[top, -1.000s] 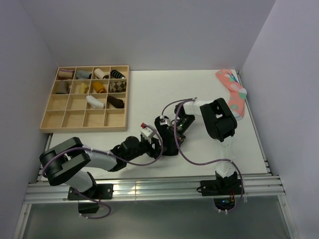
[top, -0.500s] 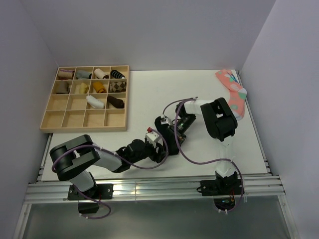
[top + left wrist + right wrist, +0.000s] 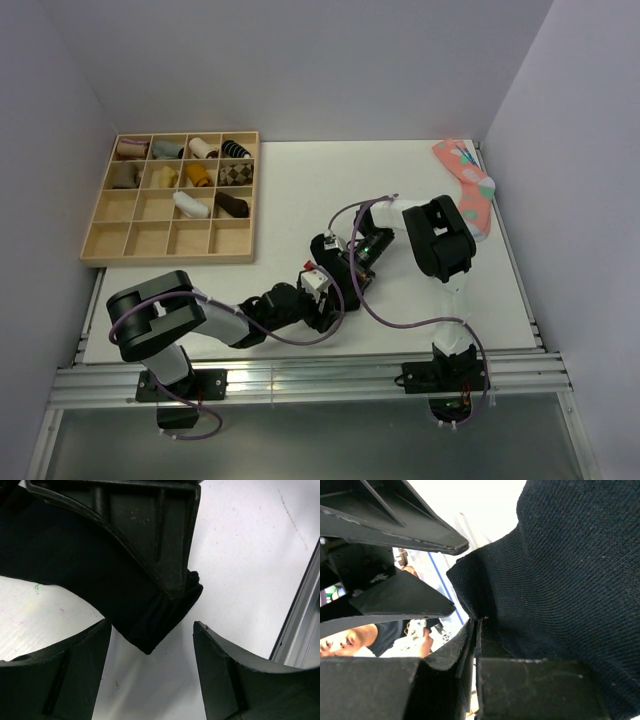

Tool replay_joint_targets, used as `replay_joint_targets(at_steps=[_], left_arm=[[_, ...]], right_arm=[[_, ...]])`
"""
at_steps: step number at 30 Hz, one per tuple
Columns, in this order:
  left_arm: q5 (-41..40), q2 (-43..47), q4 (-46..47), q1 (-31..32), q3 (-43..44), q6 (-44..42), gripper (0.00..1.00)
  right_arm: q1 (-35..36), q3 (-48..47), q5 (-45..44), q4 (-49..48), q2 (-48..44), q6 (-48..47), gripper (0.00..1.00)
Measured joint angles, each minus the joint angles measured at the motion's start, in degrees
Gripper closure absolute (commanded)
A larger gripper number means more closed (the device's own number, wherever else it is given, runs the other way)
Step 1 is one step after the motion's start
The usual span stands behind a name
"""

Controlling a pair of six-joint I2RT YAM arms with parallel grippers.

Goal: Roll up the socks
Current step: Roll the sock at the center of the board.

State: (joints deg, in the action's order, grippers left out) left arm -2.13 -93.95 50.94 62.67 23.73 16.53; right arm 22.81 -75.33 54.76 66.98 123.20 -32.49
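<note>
**Overhead and wrist views, sock-rolling station.** I am counting two arms, the left arm (image 3: 190, 320) and the right arm (image 3: 440, 245), both reaching into the lower middle of the overhead frame. There is one black sock (image 3: 145, 622), though I cannot tell whether a second is lying folded inside it. One coral-pink spotted sock (image 3: 468, 190) is lying at the upper right. One wooden tray (image 3: 165, 257) of sixteen compartments is sitting at the upper left, and ten of its compartments are each holding one of the rolled socks (image 3: 190, 203).

The right jaws are standing closed, pinching a fold of the black sock. In the right wrist view the knit is filling the right half of the frame. In the left wrist view one finger of the right jaws is pressing across the sock from the top of the frame, and the sock's blunt end is poking out below it. The left jaws are standing wide, holding nothing, with one finger at the lower left and one at the lower right. The sock's end is sitting between the two fingertips, close by the lower-left one and apart from the lower-right one.

Open white counter (image 3: 300, 190) is stretching between the tray and the pink sock. I am working close to its lower edge, where metal rails (image 3: 300, 378) are running across. In the left wrist view one rail is passing just beyond the right-hand finger.
</note>
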Motion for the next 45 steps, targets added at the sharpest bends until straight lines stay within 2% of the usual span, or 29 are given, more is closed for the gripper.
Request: replay_joint_targets(at_steps=[24,30,45], left_arm=[[-8.0,-3.5,-3.4,2.9,2.6,-2.2,0.3],[-11.5,-3.5,-3.4,3.6,2.8,-3.3,0.23],[-13.3,-5.3,-3.4,5.0,5.6,-7.0,0.21]], right_arm=[[-1.8,-0.4,0.8,2.4,0.2,-2.6,1.0],[-1.8,-0.4,0.8,3.3,0.5,-3.7,1.0],[-1.8,-0.1,0.7,3.9,0.5,-4.7,1.0]])
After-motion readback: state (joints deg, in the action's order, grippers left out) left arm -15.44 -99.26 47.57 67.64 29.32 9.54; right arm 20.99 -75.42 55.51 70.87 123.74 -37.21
